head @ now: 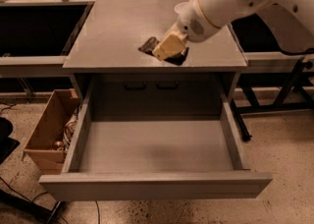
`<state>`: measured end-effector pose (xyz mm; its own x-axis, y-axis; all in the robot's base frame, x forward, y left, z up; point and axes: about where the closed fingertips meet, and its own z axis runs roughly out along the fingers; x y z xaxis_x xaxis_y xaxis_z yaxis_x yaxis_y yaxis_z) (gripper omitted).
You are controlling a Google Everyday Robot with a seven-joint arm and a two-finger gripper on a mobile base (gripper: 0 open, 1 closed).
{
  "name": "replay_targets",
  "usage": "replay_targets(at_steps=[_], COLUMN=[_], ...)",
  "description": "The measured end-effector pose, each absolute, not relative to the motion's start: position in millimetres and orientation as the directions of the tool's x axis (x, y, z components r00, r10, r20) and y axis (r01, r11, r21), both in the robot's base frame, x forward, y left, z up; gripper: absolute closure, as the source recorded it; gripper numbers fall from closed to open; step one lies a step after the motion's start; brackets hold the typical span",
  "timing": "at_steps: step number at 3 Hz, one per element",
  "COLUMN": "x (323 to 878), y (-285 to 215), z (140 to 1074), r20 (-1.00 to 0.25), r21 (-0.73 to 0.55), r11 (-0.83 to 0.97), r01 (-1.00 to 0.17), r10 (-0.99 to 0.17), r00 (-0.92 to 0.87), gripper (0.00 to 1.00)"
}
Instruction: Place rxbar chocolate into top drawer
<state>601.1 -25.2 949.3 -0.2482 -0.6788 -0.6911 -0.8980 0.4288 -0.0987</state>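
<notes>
My gripper (164, 51), with cream-coloured fingers (169, 45), is shut on the rxbar chocolate (147, 46), whose dark crinkly wrapper sticks out on both sides of the fingers. The gripper holds the bar well above the grey cabinet top (113, 31), near the middle of its front edge. The top drawer (157, 186) is pulled wide open below and in front of it. Its smooth grey inside is bare. My white arm comes in from the upper right.
A white bowl (180, 8) stands at the back right of the cabinet top, mostly hidden behind my arm. A brown cardboard box (44, 137) with clutter sits on the floor left of the drawer. Dark table frames flank the cabinet.
</notes>
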Motion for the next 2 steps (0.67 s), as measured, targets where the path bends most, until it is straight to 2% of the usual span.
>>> replay_targets(at_steps=[1, 2], x=[549, 537], y=[-49, -72], z=[873, 782], r20=[-0.694, -0.712], r21=[0.068, 0.184], r11=[0.370, 0.378], r01=[-0.927, -0.907], r10=[-0.649, -0.586], r00=[-0.310, -0.388], gripper=[1.00, 1.00])
